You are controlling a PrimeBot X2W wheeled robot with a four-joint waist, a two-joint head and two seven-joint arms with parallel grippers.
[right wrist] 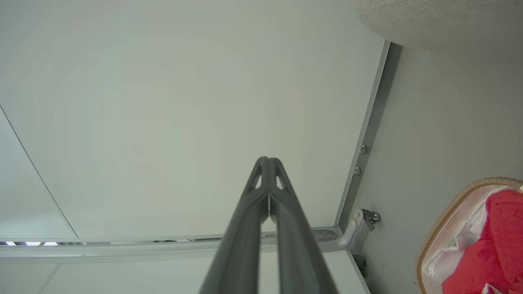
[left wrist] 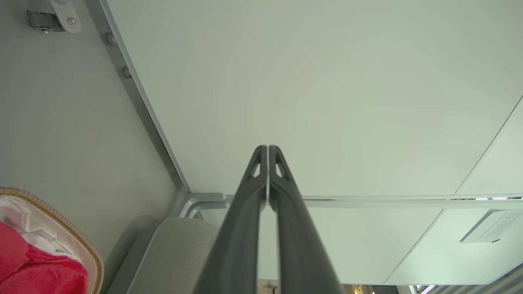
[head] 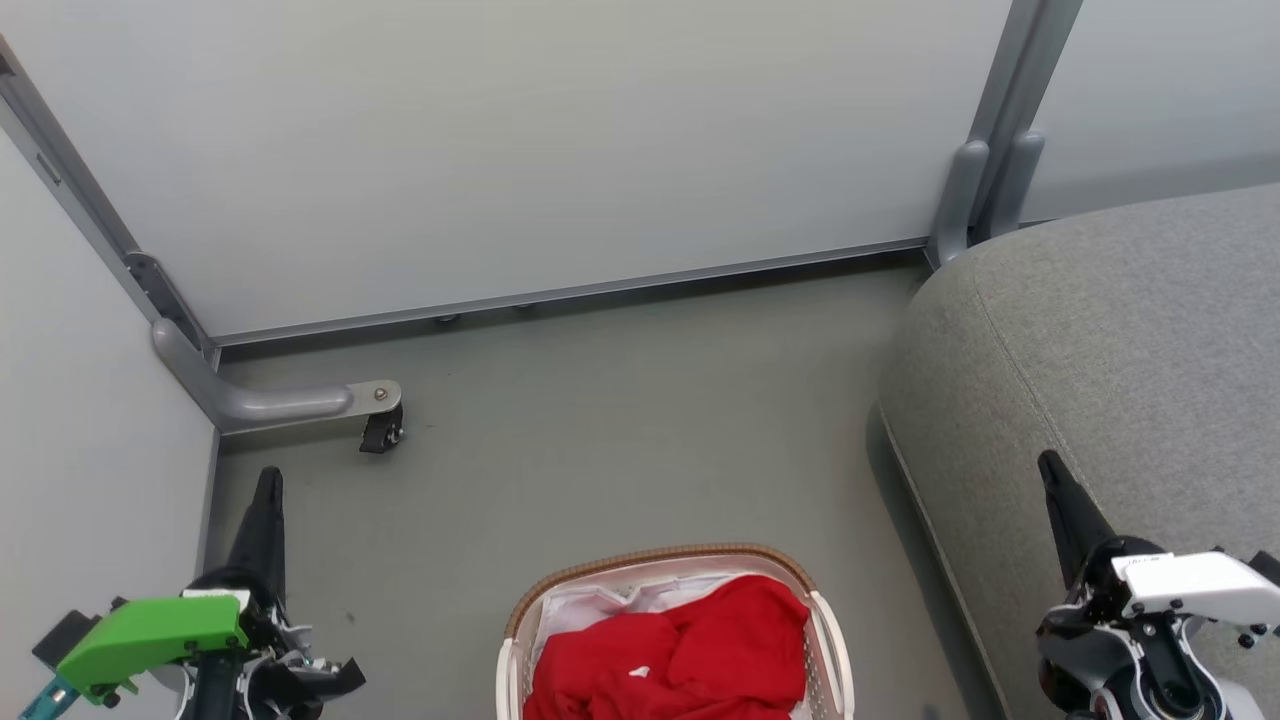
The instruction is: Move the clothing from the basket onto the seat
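Note:
Bright red clothing [head: 680, 650] lies bunched in the cream basket [head: 828, 640] with a brown woven rim, on the floor at the bottom middle of the head view. The grey upholstered seat [head: 1110, 360] stands to the basket's right. My left gripper [head: 268, 480] is shut and empty, raised at the lower left, well left of the basket. My right gripper [head: 1050, 465] is shut and empty, over the seat's front edge. In the left wrist view the left gripper [left wrist: 267, 149] points at the wall, with the clothing [left wrist: 36, 269] and basket [left wrist: 61, 222] at its lower left. The right wrist view shows the right gripper [right wrist: 267, 160], the clothing [right wrist: 490, 253] and the basket [right wrist: 453, 208].
Pale partition walls [head: 520, 140] close off the far side and the left. A grey metal foot with a black caster [head: 380, 430] juts onto the floor at the far left. Grey floor [head: 620, 430] lies between the wall, basket and seat.

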